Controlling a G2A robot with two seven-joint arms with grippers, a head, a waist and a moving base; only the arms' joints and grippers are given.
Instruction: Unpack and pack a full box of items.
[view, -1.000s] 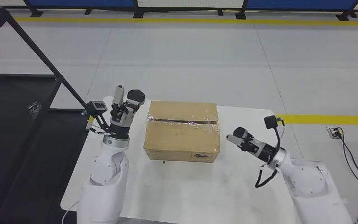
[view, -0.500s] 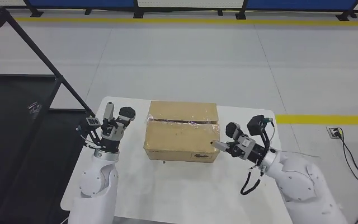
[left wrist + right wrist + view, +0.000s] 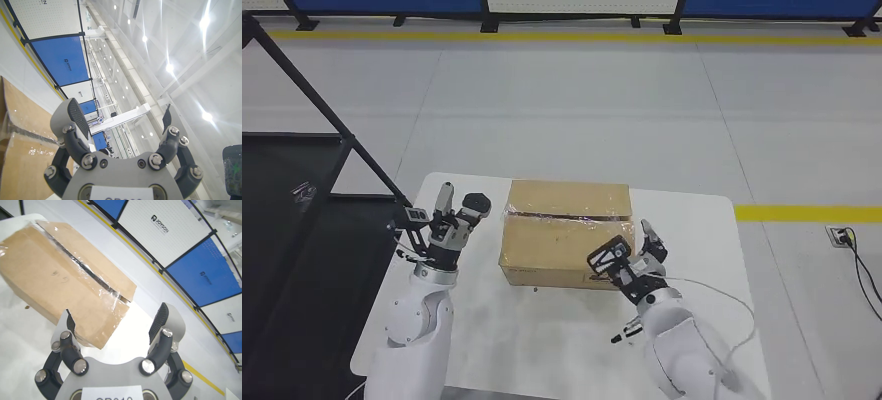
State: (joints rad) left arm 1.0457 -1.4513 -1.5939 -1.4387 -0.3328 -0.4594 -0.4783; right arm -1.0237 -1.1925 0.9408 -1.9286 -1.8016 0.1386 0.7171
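A brown cardboard box (image 3: 568, 235) with clear tape along its closed flaps stands in the middle of the white table (image 3: 542, 340). My left gripper (image 3: 447, 205) is at the box's left side, pointing upward, open and holding nothing; the left wrist view has the box (image 3: 20, 132) beside my left gripper (image 3: 122, 115). My right gripper (image 3: 642, 245) is at the box's front right corner, open. In the right wrist view that corner of the box (image 3: 62, 279) sits just ahead of my right gripper (image 3: 115, 317), close to one finger.
A black frame (image 3: 332, 130) and a dark floor mat stand left of the table. Bare table surface lies in front of the box and to its right. A small brown speck (image 3: 535, 291) lies on the table by the box's front.
My right arm has swung in from the table's right side toward the box's front right corner. My left gripper dropped and shifted slightly left, then settled beside the box.
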